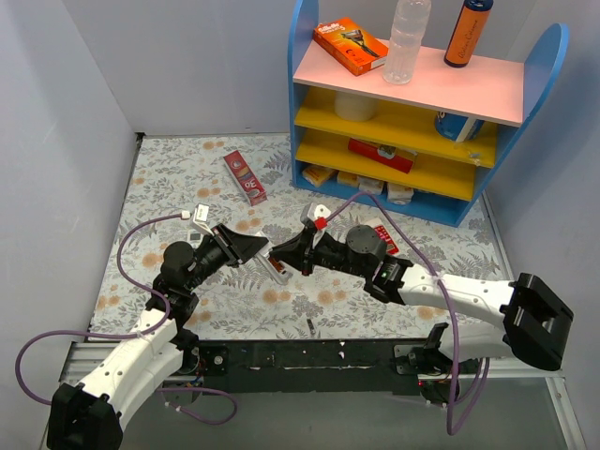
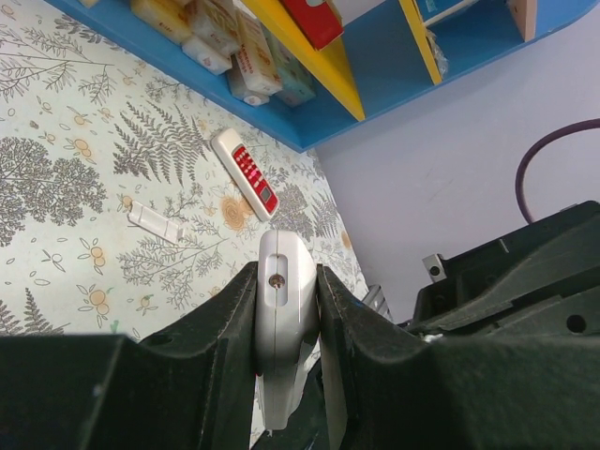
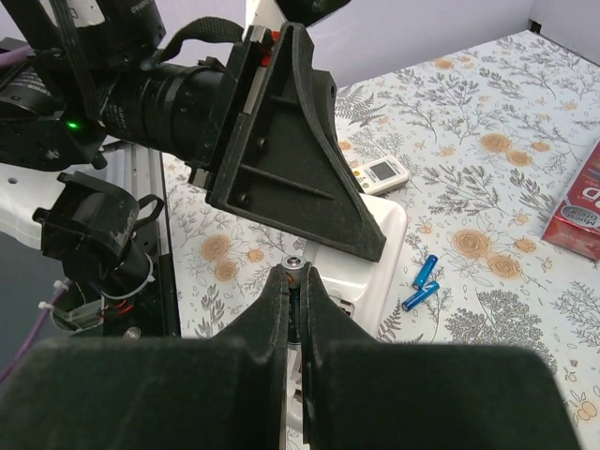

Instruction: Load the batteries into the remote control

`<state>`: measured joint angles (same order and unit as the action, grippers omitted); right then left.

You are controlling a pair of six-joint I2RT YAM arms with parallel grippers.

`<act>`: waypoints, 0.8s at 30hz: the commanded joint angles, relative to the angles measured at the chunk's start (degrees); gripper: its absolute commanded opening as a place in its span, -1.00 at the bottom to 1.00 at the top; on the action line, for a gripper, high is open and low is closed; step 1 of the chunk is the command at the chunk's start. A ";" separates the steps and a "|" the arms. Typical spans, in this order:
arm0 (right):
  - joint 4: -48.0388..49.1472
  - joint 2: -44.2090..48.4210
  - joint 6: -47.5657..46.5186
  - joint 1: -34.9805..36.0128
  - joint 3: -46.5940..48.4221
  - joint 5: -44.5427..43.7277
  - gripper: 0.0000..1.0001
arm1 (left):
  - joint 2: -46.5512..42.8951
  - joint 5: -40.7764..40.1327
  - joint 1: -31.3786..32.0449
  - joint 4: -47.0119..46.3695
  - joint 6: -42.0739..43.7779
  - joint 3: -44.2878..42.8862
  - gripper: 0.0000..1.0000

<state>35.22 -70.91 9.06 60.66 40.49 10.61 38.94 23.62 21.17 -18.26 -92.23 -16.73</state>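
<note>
Here, remote control (image 2: 279,319) tight in left end effector (image 2: 284,274), long axis diagonal; battery (image 3: 294,266) tight in right end effector (image 3: 293,277).

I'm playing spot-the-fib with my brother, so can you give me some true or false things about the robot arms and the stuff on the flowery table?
1. The left tool squeezes a white plastic remote control. True.
2. The slim remote with the red face is in the right tool. False: it lies on the flowery table.
3. A clear plastic bottle stands on the pink top shelf. True.
4. The right tool is wide open. False: it is shut on a thin metal-tipped battery.
5. Inside the white remote sit two small blue cylinders. False: they lie on the table.
</note>
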 commanded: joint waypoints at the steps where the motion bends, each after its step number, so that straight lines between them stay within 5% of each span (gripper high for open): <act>1: 6.61 -1.33 1.05 0.42 -1.38 -2.17 -0.97 | -0.70 0.73 -0.16 -0.81 -0.85 -1.02 -1.00; 24: 8.81 -7.75 4.91 0.51 -4.10 -6.57 -0.97 | -3.60 -2.87 -0.07 6.57 1.61 -3.83 -1.00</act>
<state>41.93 -78.04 13.50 60.95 36.49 6.33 37.08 22.17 21.15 -13.23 -92.05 -17.65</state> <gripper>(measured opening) 0.044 0.259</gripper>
